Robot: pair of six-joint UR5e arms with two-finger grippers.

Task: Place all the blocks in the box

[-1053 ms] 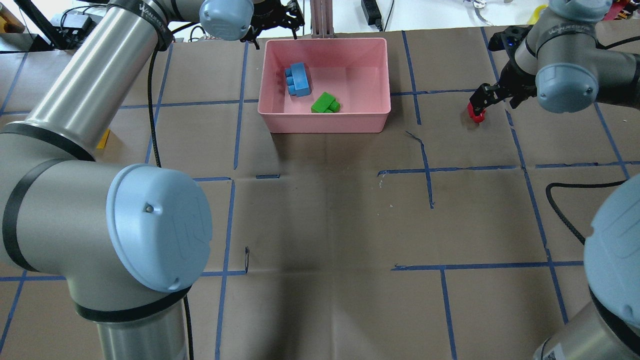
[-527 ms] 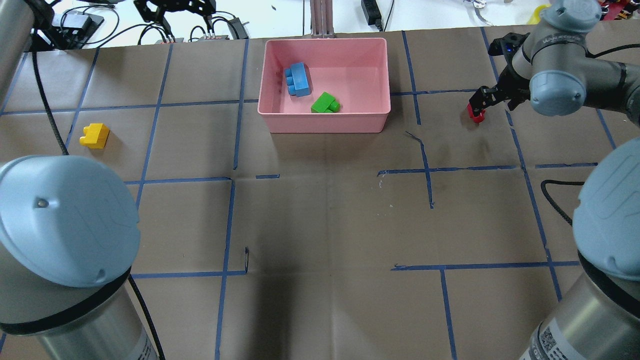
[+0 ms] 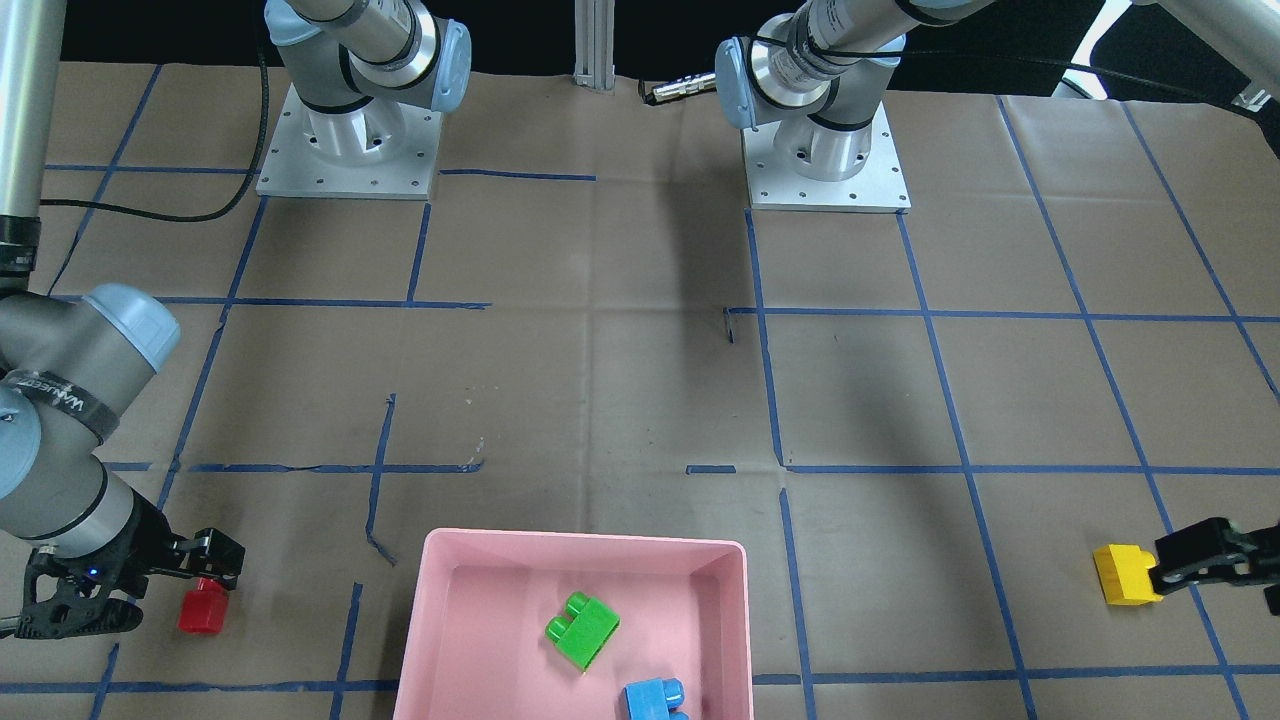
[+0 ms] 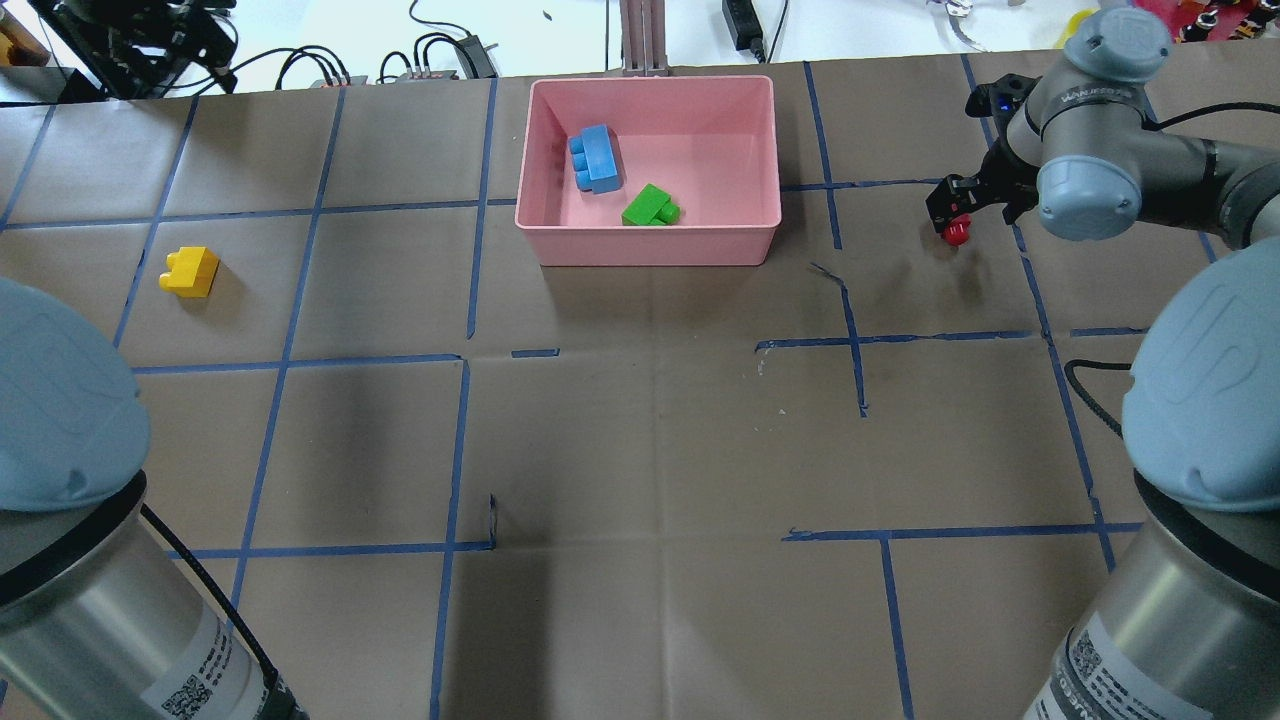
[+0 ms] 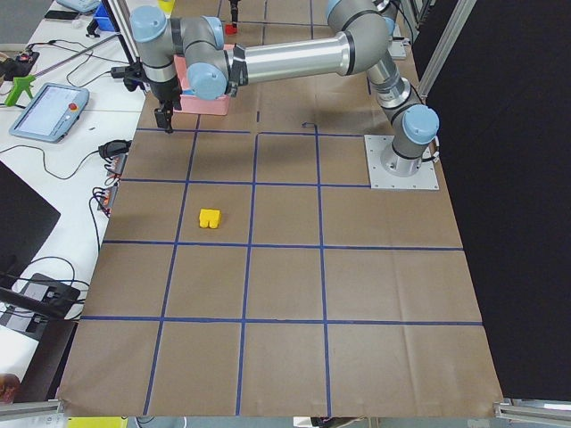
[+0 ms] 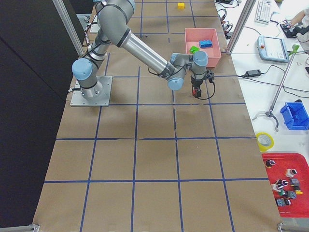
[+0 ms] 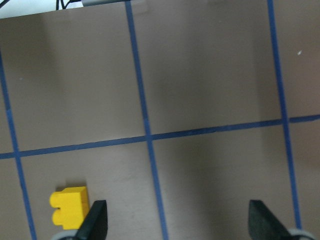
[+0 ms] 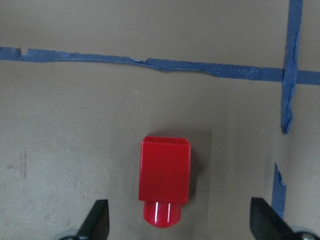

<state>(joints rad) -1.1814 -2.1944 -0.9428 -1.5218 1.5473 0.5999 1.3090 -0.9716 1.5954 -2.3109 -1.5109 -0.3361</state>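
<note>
The pink box stands at the table's far middle and holds the light blue block and the green block. The yellow block lies on the table at the left. My left gripper is open and empty, hovering high with the yellow block just outside its left finger in the left wrist view. The red block lies right of the box. My right gripper is open just above it; in the right wrist view the red block sits between the open fingers, untouched.
Brown paper with a blue tape grid covers the table. Cables and electronics lie past the far edge. The two arm bases stand at the robot's side. My arms' elbows loom at both near corners of the overhead view.
My left arm has swung from behind the box to the far left, uncovering the yellow block. My right gripper has shifted slightly, staying over the red block.
</note>
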